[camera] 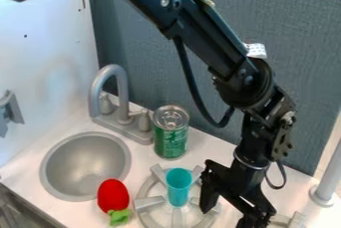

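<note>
Nearest the camera, a red toy vegetable (pixel 113 196) lies with its green stem toward the lower edge of the view. Just behind and right of it, a teal cup (pixel 178 192) stands upright on a gray burner grate (pixel 148 203), mouth upward, long axis vertical. The black gripper (pixel 230 217) is low at the right of the cup, its fingers spread and grasping nothing; the nearer finger is just beside the cup's wall. To the left, the round gray sink (pixel 86 165) is set into the white countertop (pixel 208 150). Farther back, a green can (pixel 170 135) stands upright, pale print on its side. Beside it is the gray faucet (pixel 124 97), its spout curved; behind rises a blue-gray panel (pixel 153 38).
</note>
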Tool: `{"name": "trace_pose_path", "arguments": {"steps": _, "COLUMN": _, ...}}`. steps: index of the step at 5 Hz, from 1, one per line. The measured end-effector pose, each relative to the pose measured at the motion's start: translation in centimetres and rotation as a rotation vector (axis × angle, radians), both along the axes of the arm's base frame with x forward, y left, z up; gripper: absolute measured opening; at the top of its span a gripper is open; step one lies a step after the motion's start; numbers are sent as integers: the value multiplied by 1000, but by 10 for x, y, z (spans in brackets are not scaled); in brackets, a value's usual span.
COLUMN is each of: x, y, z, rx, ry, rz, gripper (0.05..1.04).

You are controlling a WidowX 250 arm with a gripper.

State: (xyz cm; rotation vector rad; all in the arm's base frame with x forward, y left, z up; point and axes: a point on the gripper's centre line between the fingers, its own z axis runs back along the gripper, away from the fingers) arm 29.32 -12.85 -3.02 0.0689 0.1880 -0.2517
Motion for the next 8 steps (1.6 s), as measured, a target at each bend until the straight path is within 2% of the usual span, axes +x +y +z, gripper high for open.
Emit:
{"name": "trace_pose_path", "arguments": {"steps": 1, "x": -7, "y": 2, "z": -13, "rx": 20, "ry": 40, "rz": -1, "gripper": 999}}
{"name": "trace_pose_path", "arguments": {"steps": 2, "x": -5, "y": 5, "z": -15, "rx": 82, "ry": 34, "rz": 7, "gripper": 1000}}
{"name": "trace_pose_path", "arguments": {"steps": 4, "x": -13, "y": -1, "z": -37, "rx": 11, "ry": -53, "rz": -70, "gripper": 999}}
{"name": "trace_pose_path", "arguments": {"steps": 6, "x": -16, "y": 14, "z": -44, "rx": -20, "ry": -39, "rz": -39, "gripper": 999}}
{"name": "trace_pose_path", "arguments": {"steps": 7, "x": -18, "y": 19, "z": -47, "rx": 13, "ry": -14, "rz": -21, "gripper": 1000}}
{"name": "trace_pose_path", "arguments": {"steps": 8, "x": -21, "y": 21, "z": -52, "rx": 20, "ry": 16, "rz": -39, "gripper": 999}}
